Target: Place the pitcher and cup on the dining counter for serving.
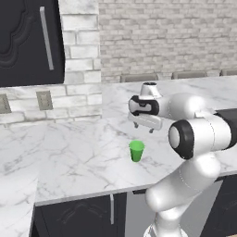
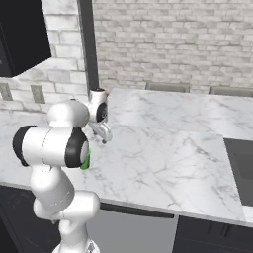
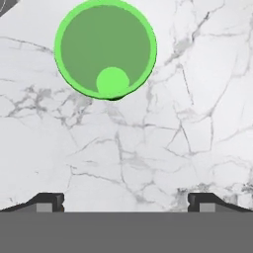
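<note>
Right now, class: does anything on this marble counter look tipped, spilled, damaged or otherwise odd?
Nothing stands out. The green cup stands upright on the marble counter, its inside looks empty in the hand view, and no spill shows around it. The gripper hovers above the counter with its jaws open, holding nothing.

A white, grey-veined marble countertop (image 1: 69,152) is carried on dark cabinet fronts, and grey chair backs (image 1: 139,77) are seen along its far edge. A small bright green cup (image 1: 136,151) is stood upright directly on the marble, apart from the edges. In the hand view the cup's open mouth (image 3: 105,48) is seen from above on bare marble.
</note>
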